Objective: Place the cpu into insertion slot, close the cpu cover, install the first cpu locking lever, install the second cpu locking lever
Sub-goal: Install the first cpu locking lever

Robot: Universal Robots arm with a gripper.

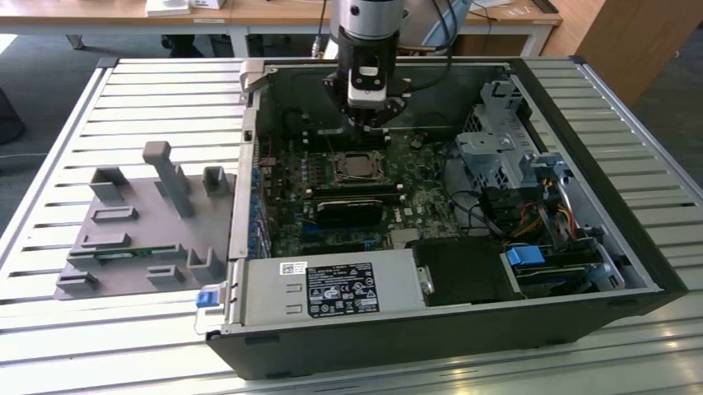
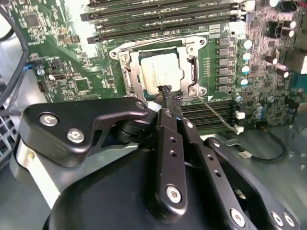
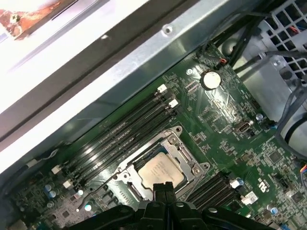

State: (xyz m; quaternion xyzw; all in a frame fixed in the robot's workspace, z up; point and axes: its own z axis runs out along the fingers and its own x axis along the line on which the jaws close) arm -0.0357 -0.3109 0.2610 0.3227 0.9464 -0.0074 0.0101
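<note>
Second wrist view: my gripper (image 2: 169, 96) is pinched closed and holds nothing. The cpu (image 2: 157, 72) lies just below it, with the cover (image 2: 130, 72) down around it. If I slip sideways, I may scratch the cpu.

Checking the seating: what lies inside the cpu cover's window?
The cpu, grey-tan top showing, fills the window of the cpu cover. The end effector hides one cpu edge in the second wrist view; the socket beneath the chip is covered.
</note>
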